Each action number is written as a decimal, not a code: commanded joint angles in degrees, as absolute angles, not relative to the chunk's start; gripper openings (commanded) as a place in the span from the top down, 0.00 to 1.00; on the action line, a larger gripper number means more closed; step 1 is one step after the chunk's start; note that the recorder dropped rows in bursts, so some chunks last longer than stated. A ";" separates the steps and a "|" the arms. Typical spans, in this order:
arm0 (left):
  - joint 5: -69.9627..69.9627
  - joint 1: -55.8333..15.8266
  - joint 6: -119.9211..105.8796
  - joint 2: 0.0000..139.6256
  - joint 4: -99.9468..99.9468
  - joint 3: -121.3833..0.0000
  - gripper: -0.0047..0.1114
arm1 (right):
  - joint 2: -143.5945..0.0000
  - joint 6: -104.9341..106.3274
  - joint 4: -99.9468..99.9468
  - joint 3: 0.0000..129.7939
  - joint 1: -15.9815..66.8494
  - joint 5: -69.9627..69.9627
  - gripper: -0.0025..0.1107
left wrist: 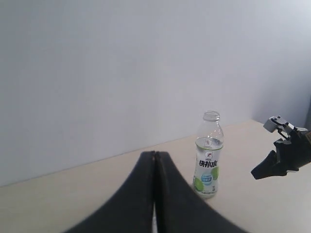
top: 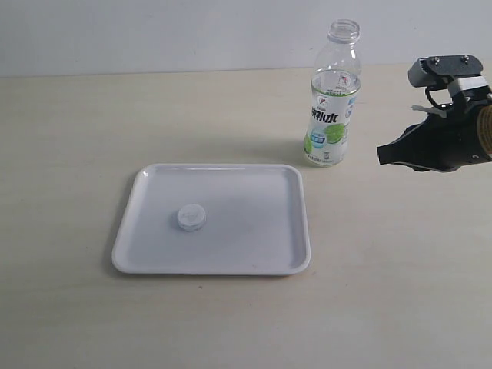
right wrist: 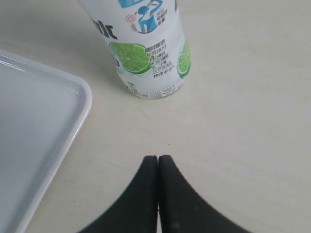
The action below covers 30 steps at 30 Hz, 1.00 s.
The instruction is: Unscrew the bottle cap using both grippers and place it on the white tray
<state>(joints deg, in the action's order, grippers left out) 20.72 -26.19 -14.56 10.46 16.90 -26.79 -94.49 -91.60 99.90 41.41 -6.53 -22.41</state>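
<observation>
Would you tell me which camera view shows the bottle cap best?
The exterior view: the bottle cap lies unobstructed on the white tray. Neither wrist view shows it; the right one catches only the tray's corner.

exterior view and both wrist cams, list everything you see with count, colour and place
bottle: 1, clear with a white, green and blue label, upright on the table past the tray's far right corner, no cap on it
bottle cap: 1, white, lying on the tray, a little left of its middle
white tray: 1, white, flat on the table in front of and left of the bottle
table: 1, pale beige, under everything
wall: 1, pale grey, behind the table
right claw: 1, black, right of the bottle and apart from it, shut, holding nothing
left claw: 1, black, seen only in its own wrist view, shut, holding nothing
</observation>
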 commanded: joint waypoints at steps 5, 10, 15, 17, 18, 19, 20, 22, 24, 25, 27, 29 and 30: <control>20.46 -25.93 -14.25 10.10 19.76 -26.41 0.96 | -94.10 -91.61 99.95 41.14 -6.65 -22.54 0.98; 17.35 -25.93 -14.25 6.60 20.02 -23.44 0.96 | -94.10 -91.61 99.95 41.14 -6.65 -22.54 0.98; 13.59 -25.71 -14.25 1.66 19.00 -19.51 0.96 | -94.10 -91.61 99.95 41.14 -6.65 -22.54 0.98; 11.62 -25.71 -14.10 0.49 17.33 -17.21 0.96 | -94.10 -91.61 99.95 41.14 -6.65 -22.54 0.98; 10.60 -25.71 -13.68 0.26 16.58 -16.26 0.96 | -94.10 -91.61 99.95 41.14 -6.65 -22.54 0.98; 9.66 -25.71 -12.19 0.02 15.17 -15.13 0.96 | -94.10 -91.61 99.95 41.14 -6.65 -22.54 0.98; 8.91 -25.71 -9.70 0.00 13.08 -14.15 0.96 | -94.10 -91.61 99.95 41.14 -6.65 -22.54 0.98; 8.20 -25.71 -3.54 0.00 7.91 -13.07 0.96 | -94.10 -91.61 99.95 41.14 -6.65 -22.54 0.98; 8.20 -25.58 3.08 0.00 3.38 -12.34 0.96 | -94.10 -91.61 99.95 41.14 -6.65 -22.54 0.98; 8.20 -25.25 5.19 0.00 2.20 -12.15 0.96 | -94.10 -91.61 99.95 41.14 -6.65 -22.54 0.98; 8.20 -24.21 7.39 0.00 0.43 -11.67 0.96 | -94.10 -91.61 99.95 41.14 -6.65 -22.54 0.98; 8.31 -22.72 8.02 0.00 -1.21 -10.50 0.96 | -94.10 -91.61 99.95 41.14 -6.65 -22.54 0.98; 8.31 -21.98 8.02 0.00 -1.98 -9.81 0.96 | -94.10 -91.61 99.95 41.14 -6.65 -22.54 0.98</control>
